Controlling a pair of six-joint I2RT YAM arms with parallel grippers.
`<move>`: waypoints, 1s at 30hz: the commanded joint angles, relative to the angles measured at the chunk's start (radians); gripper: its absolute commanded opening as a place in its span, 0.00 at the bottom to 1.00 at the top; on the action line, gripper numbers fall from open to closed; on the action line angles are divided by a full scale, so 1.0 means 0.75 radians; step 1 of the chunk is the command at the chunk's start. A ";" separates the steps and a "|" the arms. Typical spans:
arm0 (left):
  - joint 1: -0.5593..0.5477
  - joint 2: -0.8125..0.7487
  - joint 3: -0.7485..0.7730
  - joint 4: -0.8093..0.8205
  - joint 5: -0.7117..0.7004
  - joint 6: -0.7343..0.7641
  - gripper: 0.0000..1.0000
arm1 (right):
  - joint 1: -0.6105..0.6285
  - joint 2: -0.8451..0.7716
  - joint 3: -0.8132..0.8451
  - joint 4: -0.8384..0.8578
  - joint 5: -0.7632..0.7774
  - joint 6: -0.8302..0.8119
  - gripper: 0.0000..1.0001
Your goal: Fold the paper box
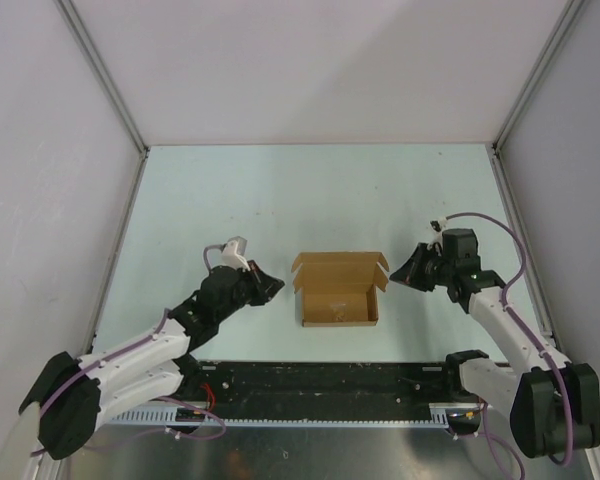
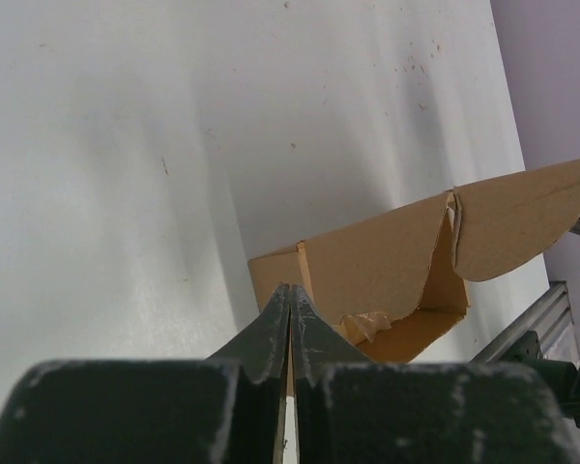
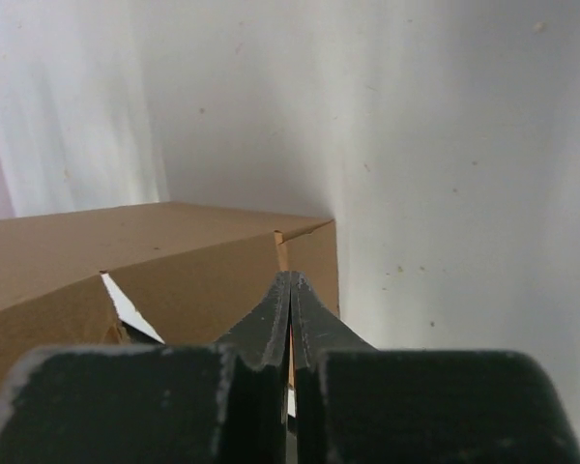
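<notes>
From the top external view, the paper box [image 1: 338,292] sat half-formed on the table [image 1: 230,200], its open mouth facing up, its long axis running left to right, and its lid flap raised along the far edge. The left gripper [image 1: 273,285] sat just left of the box and the right gripper [image 1: 398,275] just right of it, each pinched closed on nothing. In the left wrist view, the closed fingers [image 2: 271,333] aimed at the box's [image 2: 367,266] end wall, a curved flap rising beyond. In the right wrist view, the closed fingers [image 3: 309,324] pointed at the box's [image 3: 193,261] corner; whether they touched it could not be told. The 2 tips would probably serve best as blunt pushers: press both end flaps inward together, low and evenly, so the light box neither slides nor twists.
</notes>
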 commanded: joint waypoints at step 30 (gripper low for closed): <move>-0.134 0.192 0.151 0.191 0.140 0.017 0.00 | 0.117 -0.075 -0.015 0.042 -0.235 0.000 0.00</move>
